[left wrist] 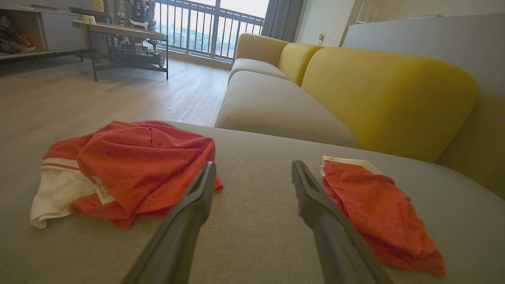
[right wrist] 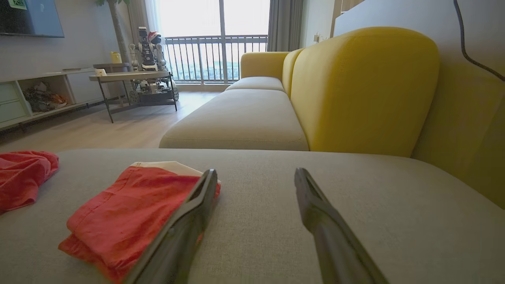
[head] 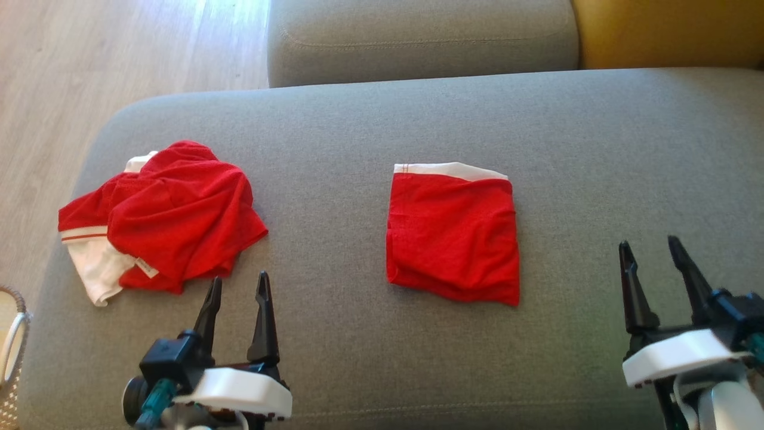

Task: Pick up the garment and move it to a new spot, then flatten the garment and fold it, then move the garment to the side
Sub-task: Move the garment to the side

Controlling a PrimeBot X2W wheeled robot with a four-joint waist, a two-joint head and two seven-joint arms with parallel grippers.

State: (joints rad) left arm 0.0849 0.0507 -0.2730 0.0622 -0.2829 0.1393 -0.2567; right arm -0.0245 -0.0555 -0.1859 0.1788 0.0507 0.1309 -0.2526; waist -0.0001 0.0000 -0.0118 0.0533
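1. Left gripper (head: 239, 278): fingers apart, empty, over the near part of the grey seat (head: 358, 346).
2. Right gripper (head: 649, 242): fingers apart, empty, at the seat's right, well apart from the cloth.
3. Basket (head: 9, 346): rim at the seat's near left corner.
4. Crumpled garment (head: 173, 215): red with white parts and a red-striped band, heaped on the seat's left, just beyond the left gripper. It carries a white label (left wrist: 103, 192) with what looks like green print, too small to read.
5. Folded garment (head: 453, 233): red, white band along its far edge, lying flat mid-seat between the grippers.
6. Second seat (head: 418, 36), yellow backrest (head: 668, 30), wood floor (head: 119, 48).
7. Table (right wrist: 130, 77), at the window.
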